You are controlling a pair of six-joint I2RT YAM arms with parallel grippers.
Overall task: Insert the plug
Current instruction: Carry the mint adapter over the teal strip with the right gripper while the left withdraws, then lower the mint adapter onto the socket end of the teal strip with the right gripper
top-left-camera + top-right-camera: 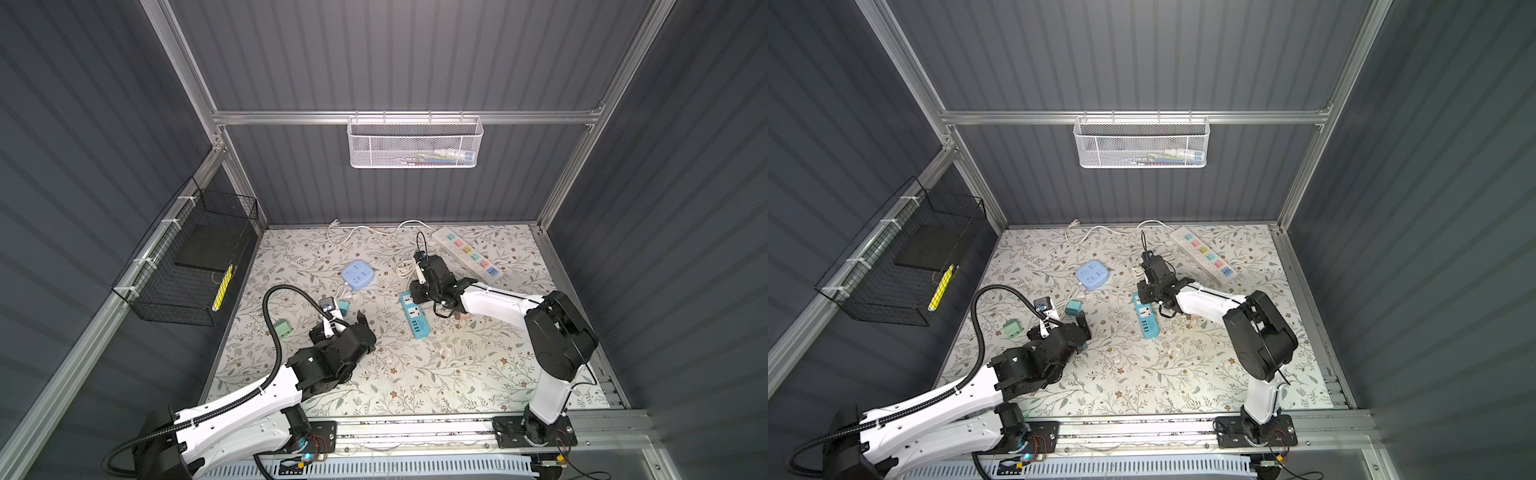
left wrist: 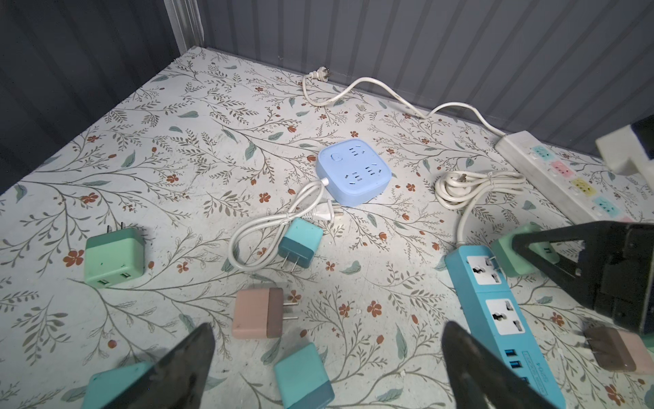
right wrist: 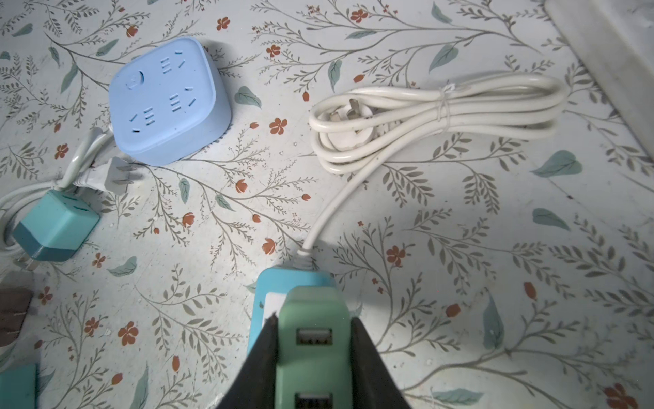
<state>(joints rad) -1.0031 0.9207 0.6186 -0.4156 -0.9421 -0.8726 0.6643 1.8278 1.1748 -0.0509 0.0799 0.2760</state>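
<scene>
Right gripper [image 3: 313, 318] clamped on green plug [image 3: 311, 354], held at the end socket [image 2: 485, 272] of the blue power strip [image 2: 467, 301], prongs [image 2: 489, 261] visible, not seated. Judged: insertion step in hand. Next move needs prongs squared to slots, then a straight push.

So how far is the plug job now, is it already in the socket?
Done: the right gripper is shut on the green charger, lifted off the table. In hand: the charger is tilted over the end socket of the blue power strip and does not look seated. Left: press it fully in, then release. The left gripper is open and empty.
</scene>
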